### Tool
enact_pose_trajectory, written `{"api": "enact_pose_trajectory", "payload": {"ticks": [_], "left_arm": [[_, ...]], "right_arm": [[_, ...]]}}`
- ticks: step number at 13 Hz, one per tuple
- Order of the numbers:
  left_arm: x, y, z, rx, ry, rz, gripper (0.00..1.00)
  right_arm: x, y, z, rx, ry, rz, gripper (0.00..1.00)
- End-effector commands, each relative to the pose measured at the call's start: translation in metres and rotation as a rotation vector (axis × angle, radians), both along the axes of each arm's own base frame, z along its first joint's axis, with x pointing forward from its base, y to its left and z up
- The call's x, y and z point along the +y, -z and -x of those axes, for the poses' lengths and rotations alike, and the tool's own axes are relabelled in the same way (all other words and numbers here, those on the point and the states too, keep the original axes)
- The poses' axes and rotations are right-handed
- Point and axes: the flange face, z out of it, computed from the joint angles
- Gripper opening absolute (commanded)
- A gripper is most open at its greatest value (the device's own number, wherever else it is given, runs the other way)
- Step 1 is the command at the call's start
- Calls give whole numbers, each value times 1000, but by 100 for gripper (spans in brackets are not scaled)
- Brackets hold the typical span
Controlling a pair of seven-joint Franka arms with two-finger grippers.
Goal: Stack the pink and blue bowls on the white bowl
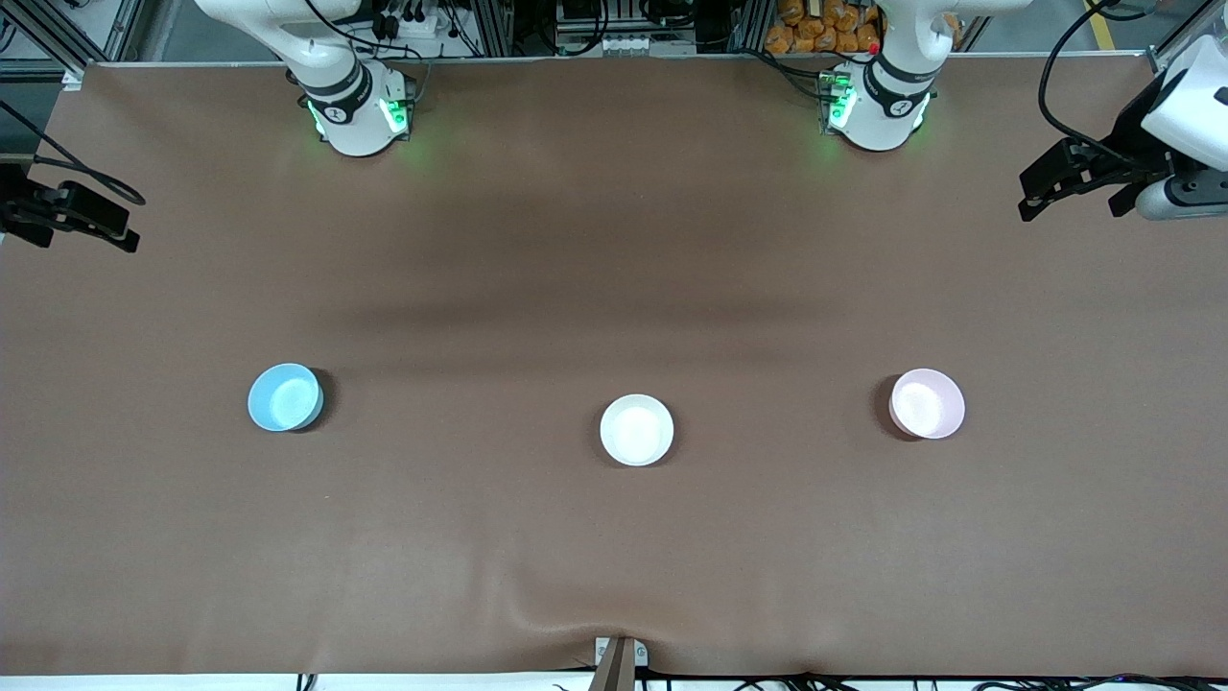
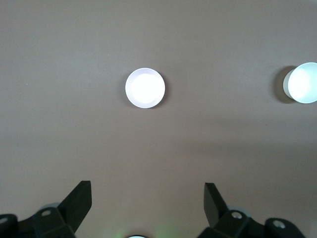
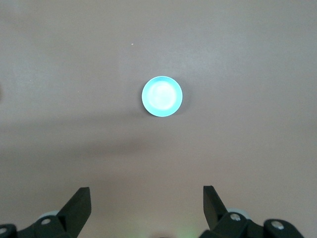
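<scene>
Brown matte cloth (image 1: 614, 288); round plastic blue bowl (image 1: 285, 397), white bowl (image 1: 637, 430), pink bowl (image 1: 927, 404); both grippers' fingers wide.

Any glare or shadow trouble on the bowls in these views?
Front view: white bowl glares, interior washed out; blue bowl and pink bowl cast short dark shadows. Left wrist view: the white bowl's inside blows out to flat white. Right wrist view: the blue bowl's centre is overexposed.
</scene>
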Motion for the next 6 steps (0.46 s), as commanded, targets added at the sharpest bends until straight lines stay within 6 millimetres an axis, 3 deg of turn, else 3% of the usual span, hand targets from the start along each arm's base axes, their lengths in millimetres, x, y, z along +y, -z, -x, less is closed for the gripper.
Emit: {"api": "enact_pose_trajectory", "payload": {"ticks": [1, 3, 6], "left_arm": [[3, -9, 0, 5, -8, -11, 100], [8, -21, -1, -20, -15, -25, 100], [7, -12, -5, -3, -10, -27, 100]], "right_arm": [[1, -4, 5, 3, -29, -2, 100], [2, -3, 7, 22, -31, -2, 100], [2, -1, 9, 39, -29, -3, 100]]}}
